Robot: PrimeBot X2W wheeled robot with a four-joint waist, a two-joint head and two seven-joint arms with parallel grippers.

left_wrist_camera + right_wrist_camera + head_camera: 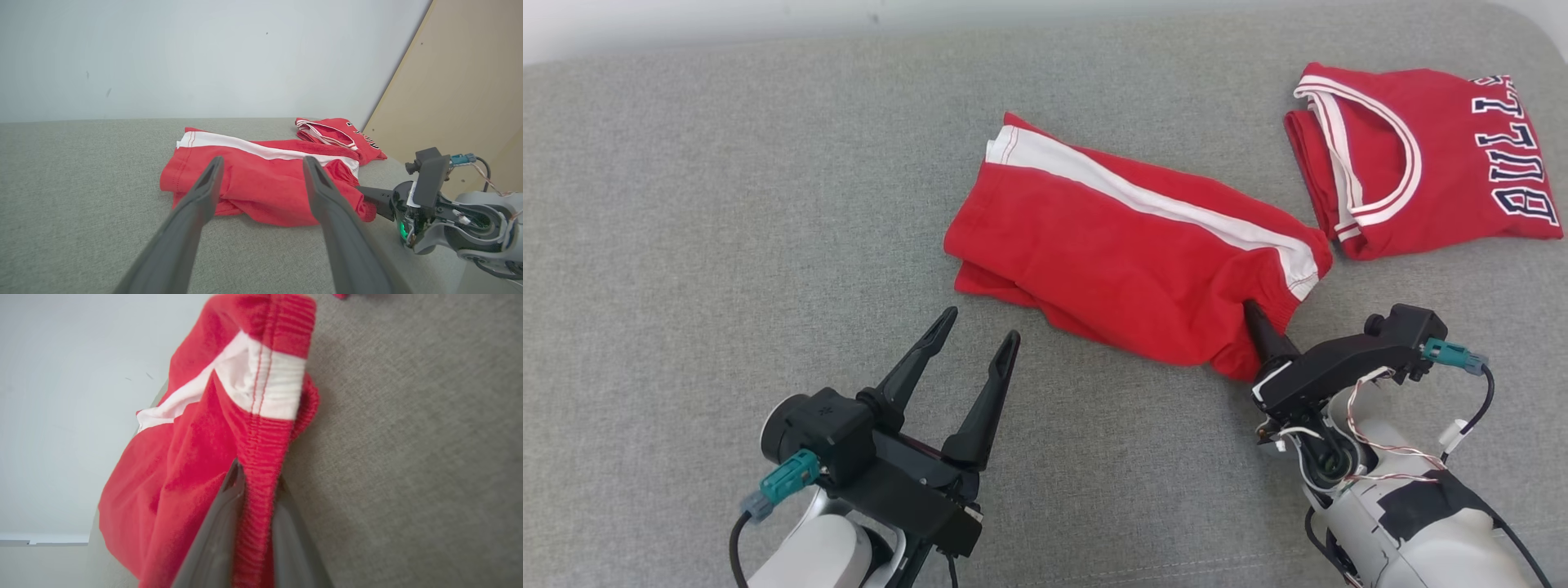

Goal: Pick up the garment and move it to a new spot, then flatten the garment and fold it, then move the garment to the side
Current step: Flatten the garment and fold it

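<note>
- Your right gripper (1254, 318) is clamped on the waistband (261, 457) of the red shorts (1111, 253), at their near right corner.
- Your left gripper (981, 323) has its fingers spread wide, holding nothing, near the shorts' left end.

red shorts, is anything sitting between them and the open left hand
Nothing visible: only bare grey cushion lies between the left hand and the shorts. The right hand is already shut on the waistband.

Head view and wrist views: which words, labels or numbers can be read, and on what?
"BULL", then a fifth letter cut off at the fold: running sideways on the folded red jersey.
Left wrist view: the jersey lettering is too small to read.
The red shorts: no text.
</note>
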